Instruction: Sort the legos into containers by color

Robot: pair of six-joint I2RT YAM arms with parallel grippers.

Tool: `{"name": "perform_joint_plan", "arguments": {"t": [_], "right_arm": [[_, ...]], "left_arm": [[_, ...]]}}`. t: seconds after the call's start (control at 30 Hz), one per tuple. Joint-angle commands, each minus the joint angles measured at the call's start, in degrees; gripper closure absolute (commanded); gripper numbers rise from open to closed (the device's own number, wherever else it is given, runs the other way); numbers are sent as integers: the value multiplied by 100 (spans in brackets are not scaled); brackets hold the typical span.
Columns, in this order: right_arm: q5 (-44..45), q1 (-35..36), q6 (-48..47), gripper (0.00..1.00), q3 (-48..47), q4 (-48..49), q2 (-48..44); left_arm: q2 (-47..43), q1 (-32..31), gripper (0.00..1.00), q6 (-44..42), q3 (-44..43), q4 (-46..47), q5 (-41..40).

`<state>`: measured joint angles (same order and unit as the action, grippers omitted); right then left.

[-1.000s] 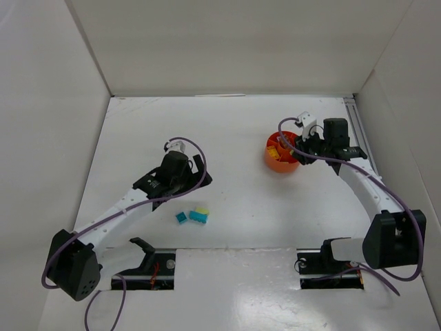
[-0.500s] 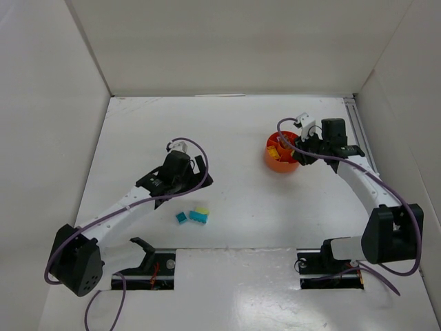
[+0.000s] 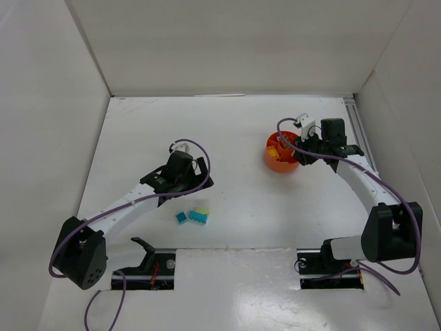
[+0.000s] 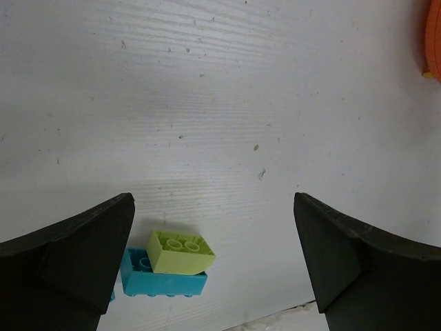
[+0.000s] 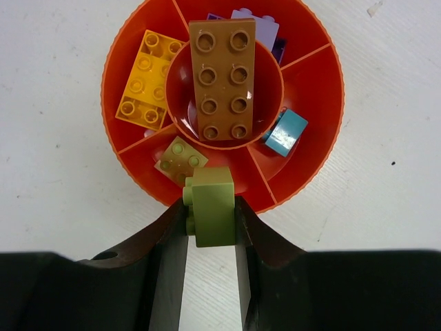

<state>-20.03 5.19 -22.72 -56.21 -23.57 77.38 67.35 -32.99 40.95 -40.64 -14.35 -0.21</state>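
- Right gripper [image 5: 210,214]: pinched on an olive brick [image 5: 212,196], which is gripped by its studded face and the face opposite, with its studs turned to the left of the gripper.
- Bowl [image 5: 317,83]: found directly ahead of the right fingertips. Its near rim is just under the held brick.
- Reason for the hold, as judged: the brick is poised over the rim for release into the wedge just ahead and slightly left. A matching olive brick [image 5: 178,160] already lies in that wedge.
- Other contents of the bowl:
  - a brown plate [image 5: 222,79] laid across the centre cup
  - a yellow brick [image 5: 143,79] in the wedge ahead-left
  - a purple brick [image 5: 258,24] at the far side
  - a teal brick [image 5: 286,132] in the wedge ahead-right
- Room at the bowl: the target wedge is narrow and walled by dividers on both sides. A short advance past the rim is judged necessary, or the brick may land outside the bowl.
- Left gripper [image 4: 212,200]: spread wide and holding nothing.
- Loose bricks: a lime brick [image 4: 180,252] is stacked on a blue-green brick [image 4: 165,284]. They sit between the open fingers, close to the left one.
- A further small brick is partly hidden behind the left finger.
- Table [image 4: 207,83]: bare white surface is seen ahead of and to the right of the left gripper. Descent around the stack is judged unobstructed, though clearance beside the left finger is tight.
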Motion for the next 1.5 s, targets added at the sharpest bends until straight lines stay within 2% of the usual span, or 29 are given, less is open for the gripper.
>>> {"name": "perform_joint_plan", "arguments": {"t": [0.0,0.1,0.2,0.23,0.27,0.37,0.47,0.5,0.53,0.63,0.97,1.03,1.17,1.27,1.47], "right_arm": [[113,-44,-13,88,-180,116,101],[253,60,-13,85,-232,64,154],[385,113,40,72,-233,63,154],[386,114,40,72,-233,63,154],[438,166,40,64,-233,63,154],[527,219,92,56,-233,63,154],[579,271,92,54,-295,63,207],[640,272,92,48,-295,11,207],[641,272,92,47,-347,11,207],[702,333,153,54,-347,11,207],[843,527,338,49,-462,-104,-460],[895,527,400,44,-462,-104,-733],[764,527,479,39,-313,-174,-1023],[685,527,479,39,-259,-296,-1138],[738,580,479,38,30,-359,-1349]], "left_arm": [[-20,21,0,-105,-137,196,30],[-20,21,0,-105,-137,196,30],[-20,21,0,-105,-137,196,30],[-20,21,0,-105,-137,143,30],[-81,21,0,-105,-137,143,30],[-135,21,0,-105,-84,143,30],[-196,21,0,-105,-84,143,30],[-248,21,0,-105,-84,143,30],[-249,21,0,-105,-84,143,30],[-302,21,0,-105,-31,143,30],[-416,-83,0,-306,83,196,346],[-416,-364,0,-359,136,196,214],[-188,-471,0,-246,188,-155,-216],[-65,-673,0,-193,188,-297,-392],[304,-1209,0,536,188,-831,-1208]]}}
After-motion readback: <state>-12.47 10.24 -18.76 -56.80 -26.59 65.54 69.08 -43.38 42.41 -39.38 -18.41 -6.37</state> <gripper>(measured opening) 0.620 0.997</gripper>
